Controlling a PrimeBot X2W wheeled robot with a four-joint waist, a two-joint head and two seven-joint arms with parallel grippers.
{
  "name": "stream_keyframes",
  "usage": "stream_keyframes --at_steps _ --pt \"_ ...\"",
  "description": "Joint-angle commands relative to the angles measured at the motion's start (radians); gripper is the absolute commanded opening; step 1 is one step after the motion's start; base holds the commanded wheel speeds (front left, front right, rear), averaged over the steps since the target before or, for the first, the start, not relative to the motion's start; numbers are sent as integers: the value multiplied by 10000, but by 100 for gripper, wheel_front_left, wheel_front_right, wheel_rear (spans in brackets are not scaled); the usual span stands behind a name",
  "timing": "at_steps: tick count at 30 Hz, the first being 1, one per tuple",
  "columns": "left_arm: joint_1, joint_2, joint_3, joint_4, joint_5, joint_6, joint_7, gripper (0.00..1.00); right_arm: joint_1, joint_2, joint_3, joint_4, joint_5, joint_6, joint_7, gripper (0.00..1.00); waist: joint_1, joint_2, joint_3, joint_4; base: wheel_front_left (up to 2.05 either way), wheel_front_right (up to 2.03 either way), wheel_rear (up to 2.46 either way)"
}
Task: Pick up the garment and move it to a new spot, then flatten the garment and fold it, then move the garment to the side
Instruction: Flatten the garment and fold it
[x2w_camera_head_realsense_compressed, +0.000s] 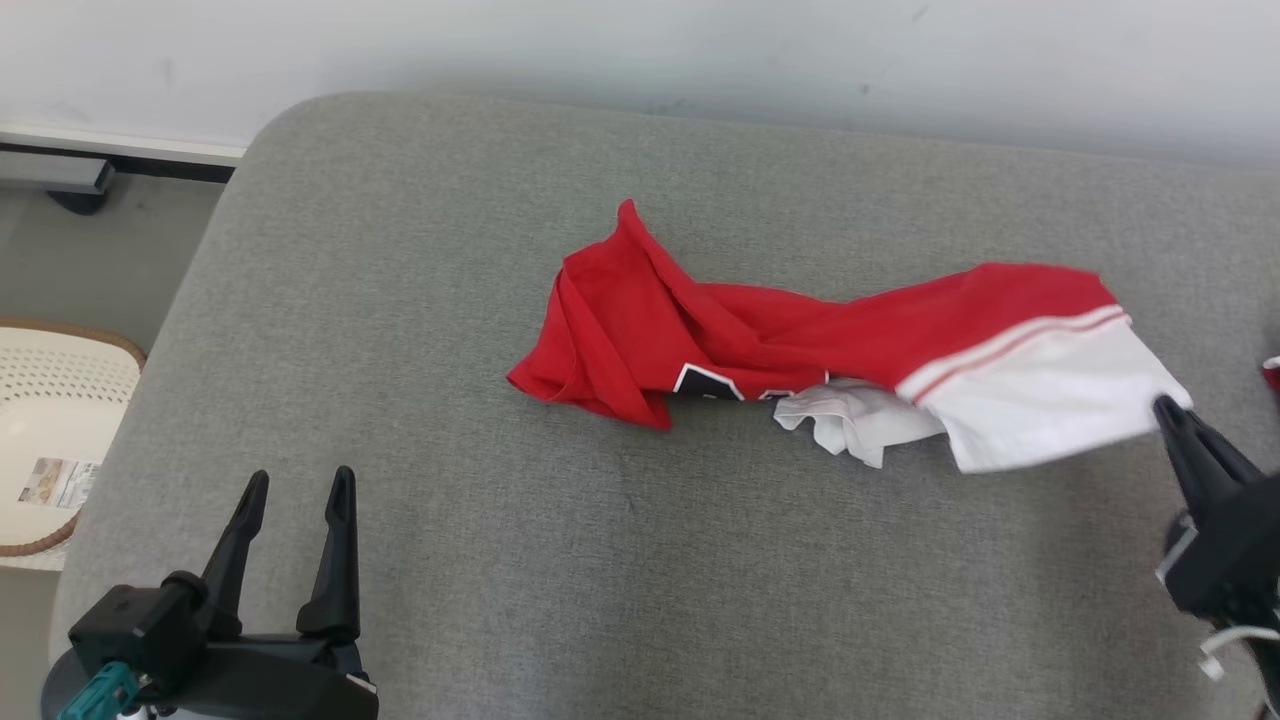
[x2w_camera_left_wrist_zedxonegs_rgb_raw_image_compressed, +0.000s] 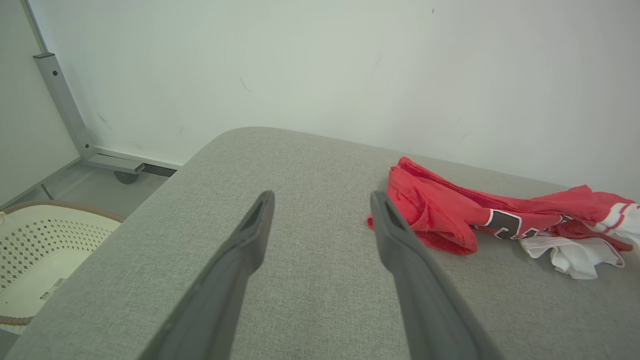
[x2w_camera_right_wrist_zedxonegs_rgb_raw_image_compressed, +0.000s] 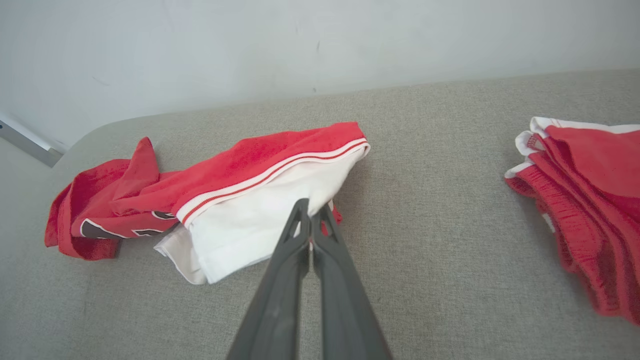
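Our right gripper is pinched tight on the white hem of the crumpled red-and-white mesh garment. Our left gripper gapes wide and empty, well apart from that garment.

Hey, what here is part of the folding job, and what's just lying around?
Job: garment, pinched at its white hem by the shut right gripper; open left gripper; grey cushion it lies on.
Lying about: red pile at the cushion's right; basket on the floor; metal frame by the wall.

Dark lettering on garment half hidden in folds (basket label illegibly small)
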Motion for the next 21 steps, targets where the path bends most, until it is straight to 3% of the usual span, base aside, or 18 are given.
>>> stream_keyframes --at_steps 1,7,20,21 --pt "51 82 54 -64 -70 19 -27 100 407 -35 -254 -413 193 2 222 0 1 -1 40 -107 0 0 0" --pt "-2 108 28 -52 -75 -21 -40 100 1298 -30 -796 -806 540 2 519 0 1 -1 53 -251 0 0 0" --pt "-96 156 -113 71 -108 -77 12 100 2388 -34 -906 711 -6 2 296 0 1 -1 -150 -155 0 0 0" --pt "-85 170 -114 69 -105 -68 15 100 2387 -35 -891 812 -67 2 252 33 1 -1 -161 -149 0 0 0"
